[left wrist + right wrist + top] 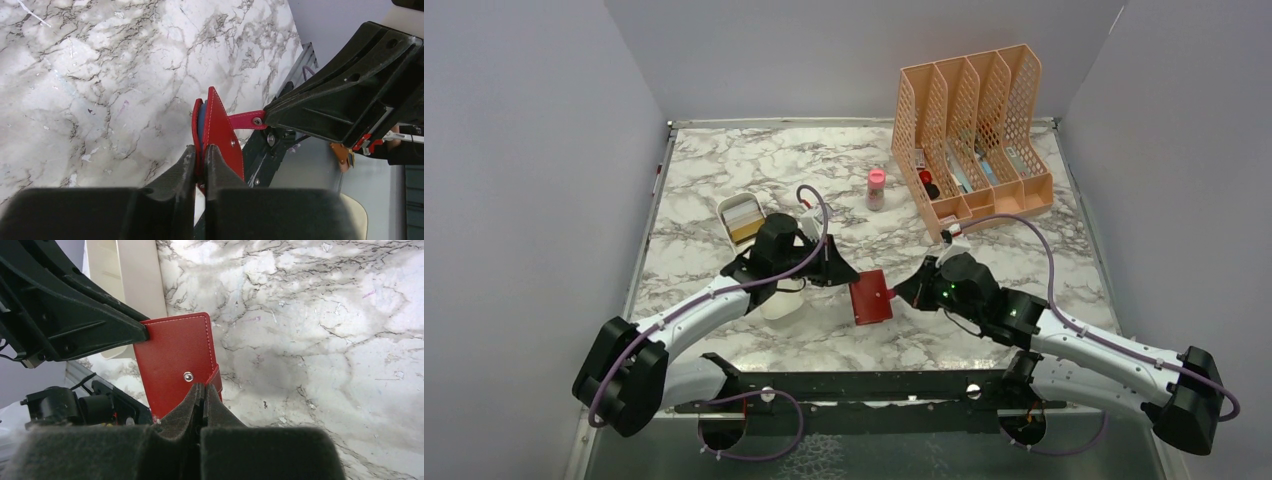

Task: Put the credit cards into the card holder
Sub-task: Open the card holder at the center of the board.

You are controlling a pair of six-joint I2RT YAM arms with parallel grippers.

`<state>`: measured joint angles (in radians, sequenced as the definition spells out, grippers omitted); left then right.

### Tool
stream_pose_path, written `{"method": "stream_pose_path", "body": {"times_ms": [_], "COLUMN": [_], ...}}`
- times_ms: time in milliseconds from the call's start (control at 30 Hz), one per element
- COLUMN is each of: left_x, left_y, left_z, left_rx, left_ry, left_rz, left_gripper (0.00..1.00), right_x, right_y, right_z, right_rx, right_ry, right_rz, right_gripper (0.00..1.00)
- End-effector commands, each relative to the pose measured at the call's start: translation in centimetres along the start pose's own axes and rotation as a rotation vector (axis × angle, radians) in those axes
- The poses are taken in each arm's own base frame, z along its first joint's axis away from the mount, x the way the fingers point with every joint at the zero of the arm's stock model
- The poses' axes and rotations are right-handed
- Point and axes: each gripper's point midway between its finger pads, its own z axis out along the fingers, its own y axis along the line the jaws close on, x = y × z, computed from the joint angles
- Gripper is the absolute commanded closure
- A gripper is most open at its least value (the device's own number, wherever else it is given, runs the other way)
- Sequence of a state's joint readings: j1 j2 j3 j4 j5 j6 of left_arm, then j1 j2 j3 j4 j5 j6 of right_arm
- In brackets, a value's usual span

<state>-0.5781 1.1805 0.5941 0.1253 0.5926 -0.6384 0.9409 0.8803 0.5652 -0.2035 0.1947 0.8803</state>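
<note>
The red card holder (870,297) is held over the bench (724,170) toward its near edge, about midway between the left and right edges. It does not touch the marble. The left jaws are pressed together on the holder's left edge, pinching both covers. From the left wrist, a bluish edge (201,119) shows between the covers, though what it is cannot be told. The right jaws are closed on the strap (216,376) at the holder's right side, just beside the metal snap (188,376). A peach file organizer (972,130) stands at the far right corner, with a pink-capped bottle (876,188) just to its left. An open white tin (742,220) lies left of the middle, near the left arm (714,300).
</note>
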Motion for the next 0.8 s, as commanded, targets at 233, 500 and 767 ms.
{"method": "stream_pose_path", "body": {"times_ms": [233, 500, 767], "left_x": [-1.5, -1.9, -1.4], "left_y": [3.0, 3.6, 2.9], "left_z": [0.2, -0.8, -1.4], "left_rx": [-0.187, -0.263, -0.242], "left_ry": [0.005, 0.002, 0.005], "left_rz": [0.075, 0.094, 0.084], "left_gripper": [0.48, 0.46, 0.44], "right_x": [3.6, 3.1, 0.5], "right_y": [-4.0, -3.9, 1.1], "right_z": [0.6, 0.1, 0.2], "right_rx": [0.080, 0.085, -0.057], "right_ry": [0.064, 0.048, 0.024], "right_rz": [0.015, 0.031, 0.013], "right_gripper": [0.99, 0.99, 0.99]}}
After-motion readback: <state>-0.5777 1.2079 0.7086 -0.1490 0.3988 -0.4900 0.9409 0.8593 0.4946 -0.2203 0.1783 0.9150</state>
